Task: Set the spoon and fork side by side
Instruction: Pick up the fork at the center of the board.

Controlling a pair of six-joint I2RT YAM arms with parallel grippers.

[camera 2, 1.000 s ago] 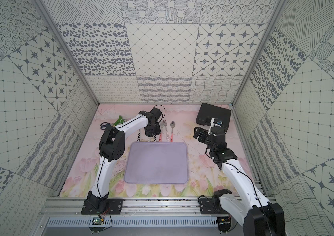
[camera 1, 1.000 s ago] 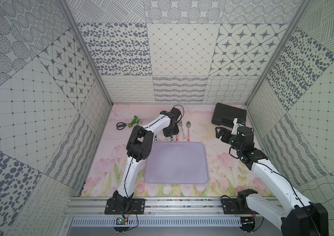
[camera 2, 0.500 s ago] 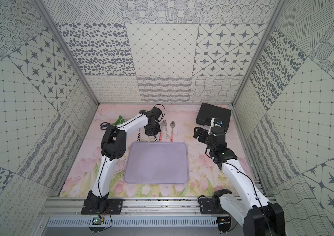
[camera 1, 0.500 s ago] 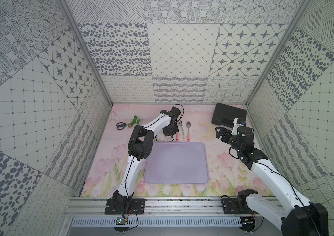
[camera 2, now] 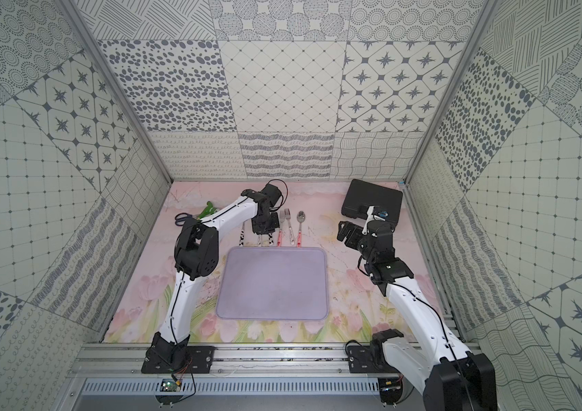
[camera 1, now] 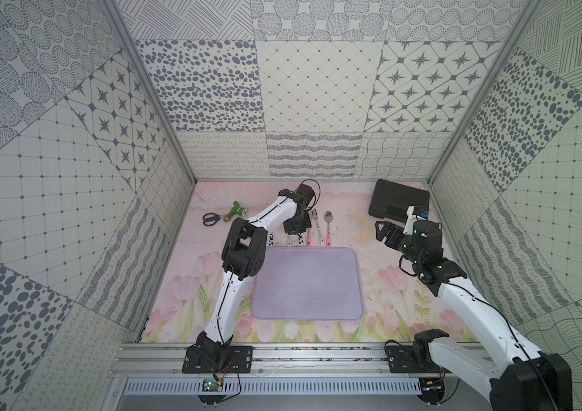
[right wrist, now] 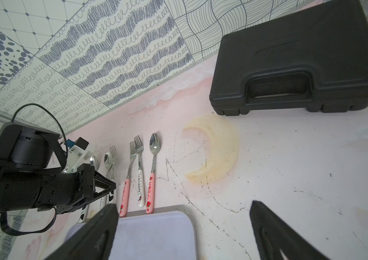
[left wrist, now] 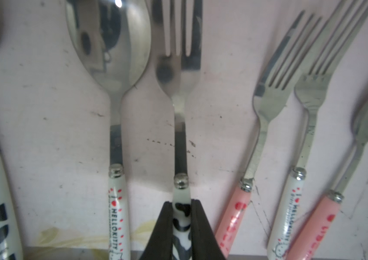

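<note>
Fork (left wrist: 179, 101) apparently in left gripper (left wrist: 182, 203)

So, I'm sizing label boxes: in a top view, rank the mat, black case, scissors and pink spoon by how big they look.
1. mat
2. black case
3. pink spoon and scissors: these look alike. The spoon is longer and thinner, so they are left unranked.

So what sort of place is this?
Likely a robot test booth: grey-patterned white wall panels enclose a pink floral tabletop, with two white-and-black robot arms bolted to a silver metal rail.
</note>
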